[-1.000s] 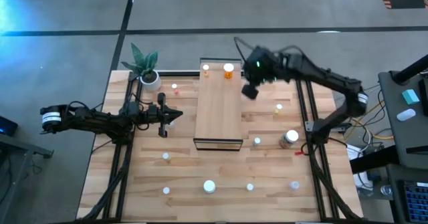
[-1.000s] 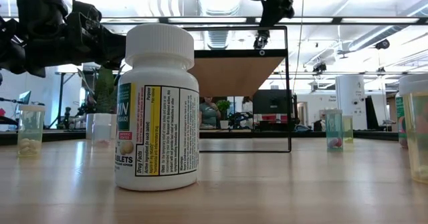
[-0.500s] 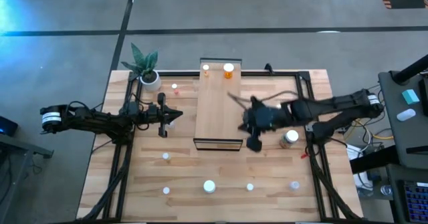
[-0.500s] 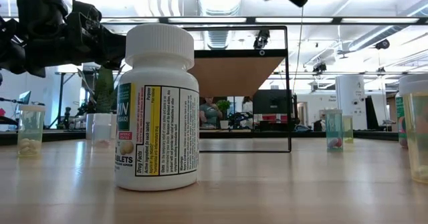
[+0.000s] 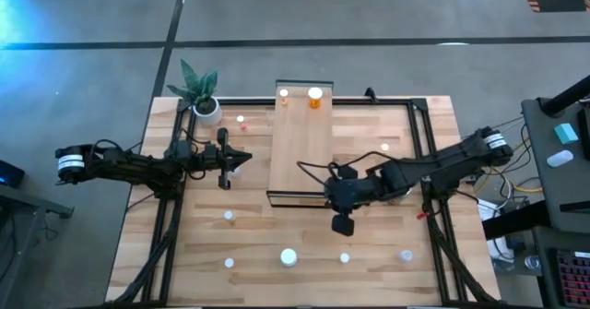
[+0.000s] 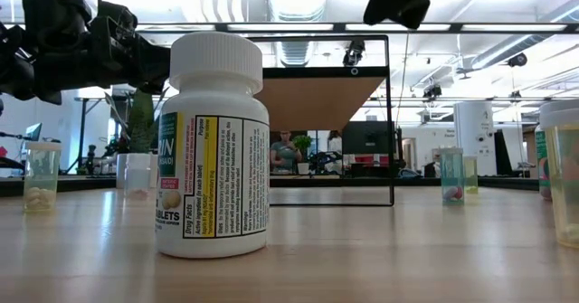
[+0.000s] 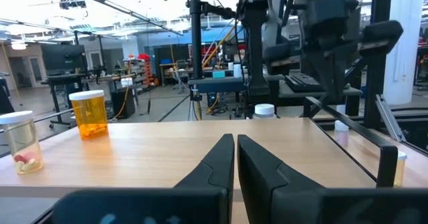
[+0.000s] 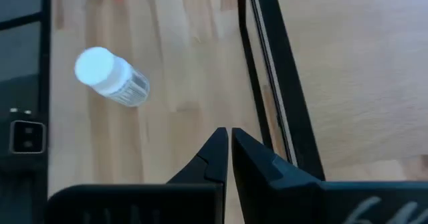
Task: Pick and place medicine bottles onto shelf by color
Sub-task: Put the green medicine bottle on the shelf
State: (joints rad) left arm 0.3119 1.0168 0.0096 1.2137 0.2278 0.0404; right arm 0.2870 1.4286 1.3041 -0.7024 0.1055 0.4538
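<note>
High view: right gripper (image 5: pixel 342 224) closed, seemingly empty, near shelf (image 5: pixel 300 143); left gripper (image 5: pixel 241 158) closed.

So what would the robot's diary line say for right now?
left fingers: shut, empty, beside shelf | right fingers: shut, empty, over table near shelf's front | orange bottle: on shelf

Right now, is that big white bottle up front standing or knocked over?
Standing. The big white bottle rests flat on the table, cap on top, label text running level.
</note>
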